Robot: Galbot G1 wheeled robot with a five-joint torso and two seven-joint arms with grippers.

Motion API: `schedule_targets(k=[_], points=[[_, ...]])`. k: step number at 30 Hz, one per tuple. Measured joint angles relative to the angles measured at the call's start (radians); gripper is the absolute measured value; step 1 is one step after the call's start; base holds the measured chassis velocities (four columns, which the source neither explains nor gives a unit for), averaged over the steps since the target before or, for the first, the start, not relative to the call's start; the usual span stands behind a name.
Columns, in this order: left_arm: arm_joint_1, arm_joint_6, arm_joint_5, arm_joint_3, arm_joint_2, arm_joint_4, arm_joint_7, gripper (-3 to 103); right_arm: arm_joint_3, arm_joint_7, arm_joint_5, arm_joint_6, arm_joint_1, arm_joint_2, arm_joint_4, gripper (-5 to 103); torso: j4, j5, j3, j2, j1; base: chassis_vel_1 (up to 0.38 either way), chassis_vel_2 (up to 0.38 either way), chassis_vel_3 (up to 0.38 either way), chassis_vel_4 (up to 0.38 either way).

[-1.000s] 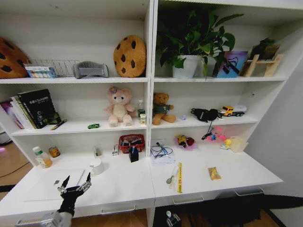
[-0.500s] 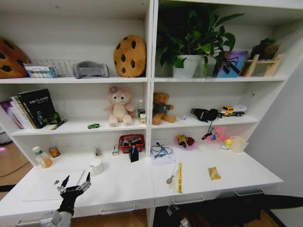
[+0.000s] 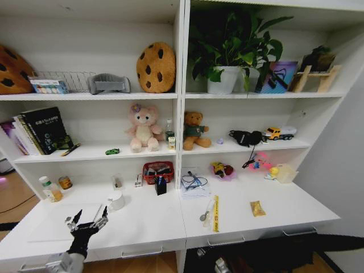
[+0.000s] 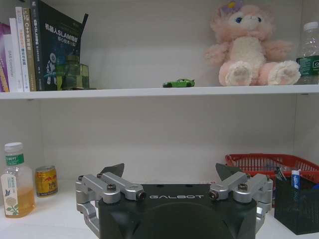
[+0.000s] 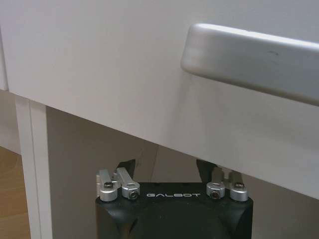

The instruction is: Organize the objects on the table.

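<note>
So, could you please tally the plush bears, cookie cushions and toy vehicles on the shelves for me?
Plush bears: 2, pink bear, brown bear
Cookie cushions: 2, centre cushion, left-edge cushion
Toy vehicles: 2, green car, yellow truck
Total: 6

My left gripper has crept slightly up and left over the table, fingers spread; right gripper slid right below the front edge.
</note>
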Motion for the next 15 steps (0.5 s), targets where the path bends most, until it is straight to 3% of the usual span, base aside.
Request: schedule_targets(k=[1, 3, 5, 6, 10, 15], points=[[0.000, 0.000, 0.000, 0.000, 0.000, 0.000, 0.000, 100, 0.000, 0.000, 0.000, 0.000, 0.000, 0.000, 0.000, 66, 0.0000, 0.0000, 0.000, 0.000, 0.000, 0.000, 0.000, 0.000, 0.000], [0.003, 0.000, 0.000, -0.004, 0.000, -0.005, 0.000, 100, 0.000, 0.001, 0.000, -0.002, -0.007, -0.002, 0.012, 83, 0.0000, 0.0000, 0.000, 0.000, 0.000, 0.000, 0.000, 0.000, 0.000], [0.003, 0.000, -0.001, -0.005, 0.001, -0.006, 0.000, 100, -0.001, 0.002, 0.000, -0.004, -0.011, -0.004, 0.019, 83, 0.0001, 0.0000, 0.000, 0.000, 0.000, 0.000, 0.000, 0.000, 0.000], [0.005, 0.000, -0.002, -0.008, 0.001, -0.007, 0.000, 100, -0.003, 0.001, -0.003, -0.008, -0.025, -0.009, 0.040, 93, 0.0000, 0.0000, 0.000, 0.000, 0.000, 0.000, 0.000, 0.000, 0.000], [0.006, 0.000, -0.001, -0.008, -0.004, -0.008, 0.000, 100, -0.005, -0.007, -0.032, -0.003, -0.059, -0.023, 0.072, 100, 0.0000, 0.0001, 0.000, 0.000, 0.000, 0.000, 0.000, 0.000, 0.000], [0.003, 0.000, 0.000, -0.005, -0.004, -0.008, 0.000, 100, -0.009, -0.019, -0.059, 0.014, -0.097, -0.043, 0.096, 100, 0.0001, 0.0002, 0.000, 0.000, 0.000, 0.000, 0.000, 0.000, 0.000]])
